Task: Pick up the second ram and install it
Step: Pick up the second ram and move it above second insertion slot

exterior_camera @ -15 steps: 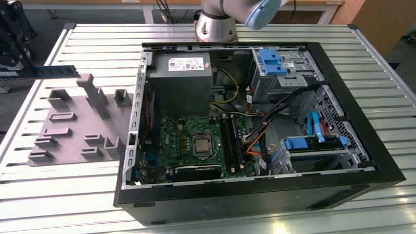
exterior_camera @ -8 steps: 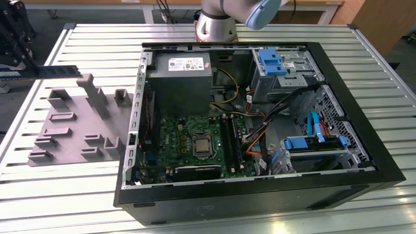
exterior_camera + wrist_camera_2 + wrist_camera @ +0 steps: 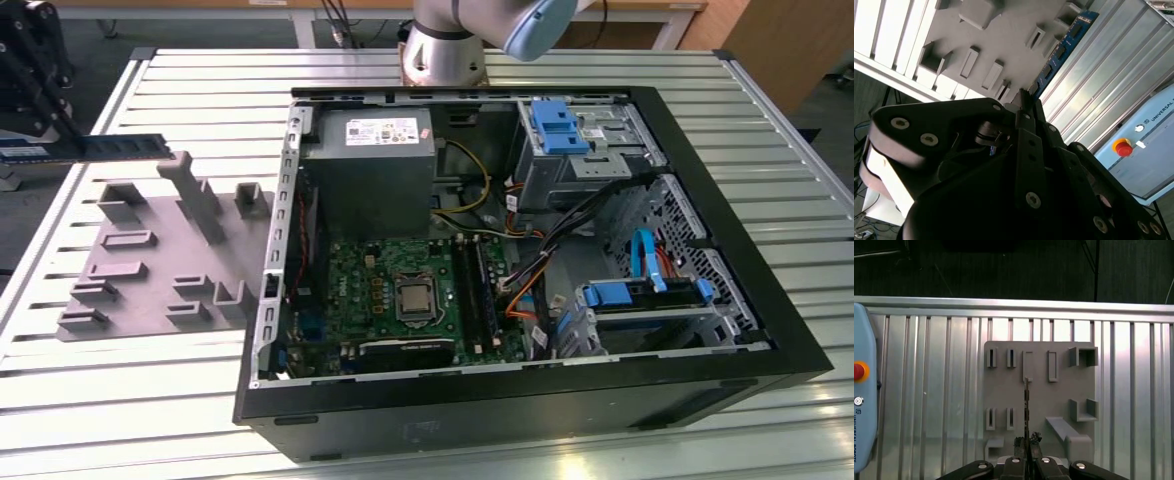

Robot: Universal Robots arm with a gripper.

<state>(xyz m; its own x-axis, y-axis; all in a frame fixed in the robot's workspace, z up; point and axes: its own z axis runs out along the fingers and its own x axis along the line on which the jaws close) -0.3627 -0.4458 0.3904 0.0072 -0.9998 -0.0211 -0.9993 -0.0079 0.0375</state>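
While the gripper [image 3: 1026, 442] pinches it near the middle, the second ram [image 3: 127, 146] juts straight out over the fixture [image 3: 147, 250] (motherboard [image 3: 360, 290] well apart).

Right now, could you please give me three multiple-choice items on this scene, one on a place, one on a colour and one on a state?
1. Where is the second ram?
A) in a motherboard slot
B) in the gripper, above the grey fixture
C) flat on the table

2. What colour are the drive brackets in the computer case?
A) red
B) blue
C) yellow

3. How is the computer case?
A) closed
B) upside down
C) side open, inside showing

Answers:
1 B, the stick juts from the shut gripper over the fixture in both wrist views.
2 B, they show blue in the exterior view.
3 C, its inner parts lie in plain sight.
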